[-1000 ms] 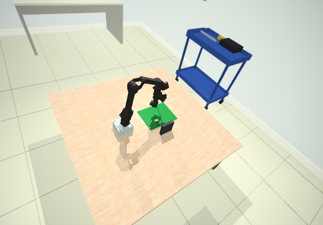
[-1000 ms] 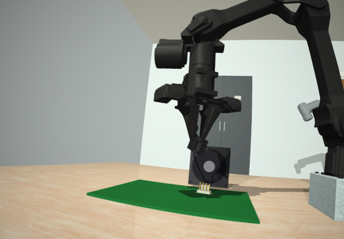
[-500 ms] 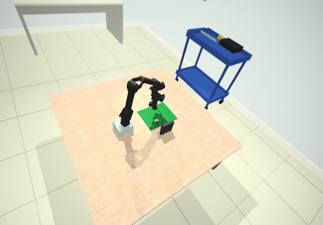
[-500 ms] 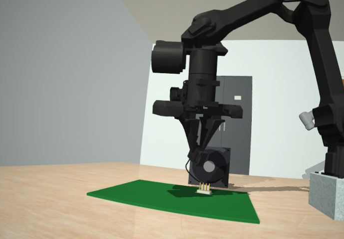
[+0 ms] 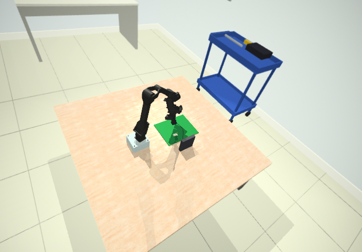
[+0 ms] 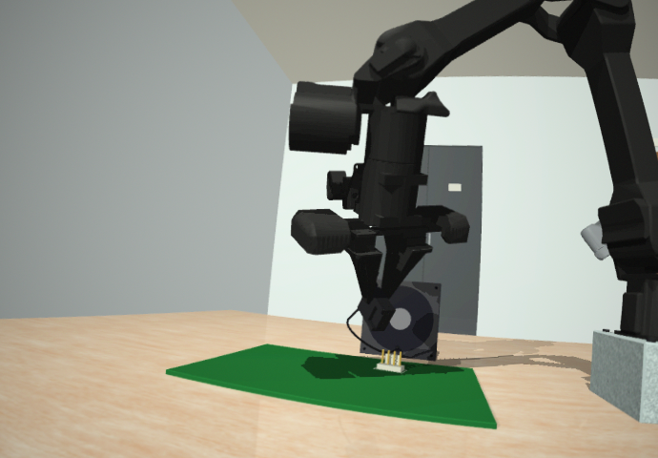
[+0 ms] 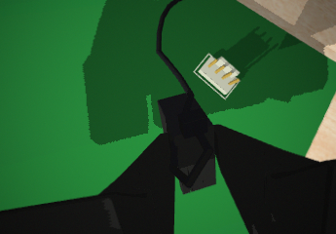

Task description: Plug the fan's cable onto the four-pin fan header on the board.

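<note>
Grasping the black plug (image 6: 377, 314) (image 7: 191, 141), the gripper (image 5: 173, 122) (image 6: 377, 301) (image 7: 190, 137) holds it above the green board (image 5: 187, 126) (image 6: 308, 385) (image 7: 44, 97), apart from the pale four-pin header (image 5: 175, 134) (image 6: 390, 366) (image 7: 218, 75); the black cable (image 6: 348, 324) (image 7: 160, 39) trails from the plug, and the fan (image 5: 187, 143) (image 6: 427, 323) stands near the board's edge.

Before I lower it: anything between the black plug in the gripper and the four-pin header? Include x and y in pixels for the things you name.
Nothing visible blocks the black block-shaped plug (image 6: 377, 314) (image 7: 187, 117) from the white four-pin header (image 6: 390, 366) (image 7: 218, 75); the thin black cable (image 6: 348, 325) (image 7: 159, 39) bows off to one side.
</note>
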You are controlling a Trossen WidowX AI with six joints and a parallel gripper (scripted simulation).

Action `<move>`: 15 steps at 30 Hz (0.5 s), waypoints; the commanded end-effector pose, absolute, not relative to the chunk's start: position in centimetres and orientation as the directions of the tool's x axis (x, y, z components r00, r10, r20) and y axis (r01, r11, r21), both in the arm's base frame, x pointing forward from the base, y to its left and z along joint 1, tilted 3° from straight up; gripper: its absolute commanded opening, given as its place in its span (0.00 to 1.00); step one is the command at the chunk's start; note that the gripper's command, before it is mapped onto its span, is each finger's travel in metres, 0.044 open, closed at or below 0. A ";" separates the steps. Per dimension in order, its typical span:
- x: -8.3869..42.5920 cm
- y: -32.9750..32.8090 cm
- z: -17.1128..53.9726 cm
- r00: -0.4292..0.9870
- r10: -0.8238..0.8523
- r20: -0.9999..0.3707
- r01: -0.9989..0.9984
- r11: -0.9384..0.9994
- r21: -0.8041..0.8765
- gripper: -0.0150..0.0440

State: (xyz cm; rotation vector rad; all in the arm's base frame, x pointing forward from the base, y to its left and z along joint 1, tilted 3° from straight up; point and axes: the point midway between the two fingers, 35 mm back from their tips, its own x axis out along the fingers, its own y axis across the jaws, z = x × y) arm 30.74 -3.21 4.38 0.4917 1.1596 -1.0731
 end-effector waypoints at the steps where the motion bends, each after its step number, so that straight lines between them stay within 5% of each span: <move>1: 30.6 -3.2 3.9 0.019 -0.464 -0.886 0.875 0.436 -0.209 0.25; 15: 30.5 -3.0 3.3 0.095 -0.620 -0.779 0.885 0.411 -0.220 0.25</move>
